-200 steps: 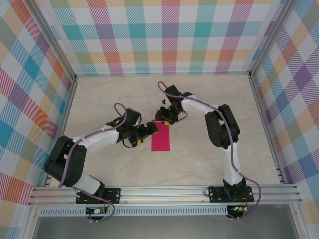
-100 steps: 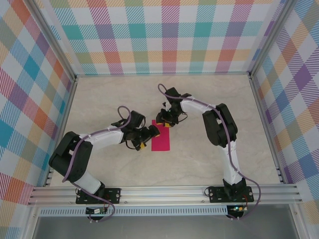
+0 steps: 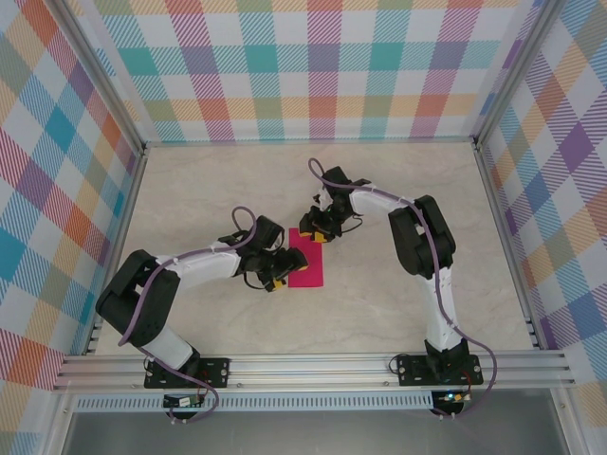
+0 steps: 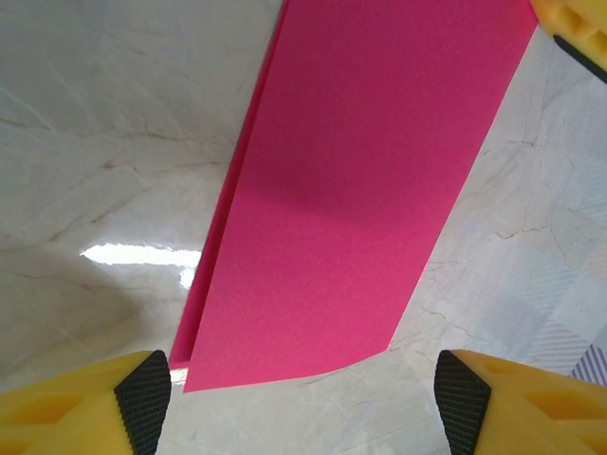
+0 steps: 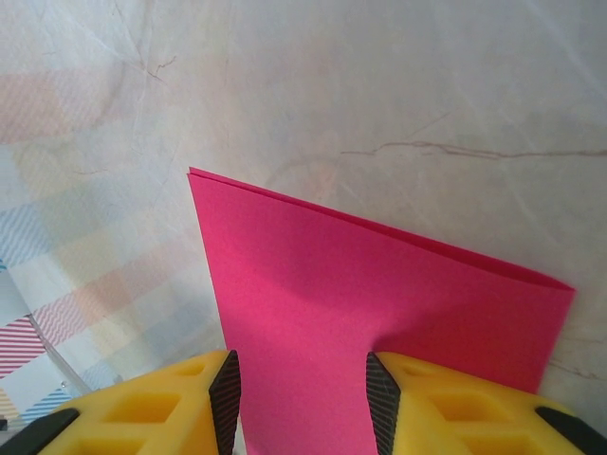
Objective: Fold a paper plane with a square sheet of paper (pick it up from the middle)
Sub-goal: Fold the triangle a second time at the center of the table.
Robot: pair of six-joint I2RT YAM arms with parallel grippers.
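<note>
The square sheet of paper [image 3: 306, 263] is magenta-pink and lies flat on the table, folded in half into a narrow rectangle. Its two layers show along the edge in the left wrist view [image 4: 351, 190]. My left gripper [image 3: 281, 267] sits at the sheet's left long edge, near its lower end. It is open [image 4: 303, 417], and the sheet's corner lies just ahead of the pads without touching them. My right gripper [image 3: 315, 230] stands on the sheet's far end. Its jaws are partly open [image 5: 302, 398], the paper [image 5: 379, 294] runs flat under the gap, and one pad [image 5: 379, 393] presses on it.
The pale marble-look tabletop [image 3: 209, 190] is walled by checked panels [image 3: 303, 66] at the back and sides. An aluminium rail [image 3: 313, 365] runs along the near edge. A yellow finger of the right gripper [image 4: 574, 24] pokes into the top right of the left wrist view.
My left gripper has slid right and a little nearer, up to the sheet's left edge, and its jaws have narrowed somewhat. The right gripper has stayed on the sheet's far end.
</note>
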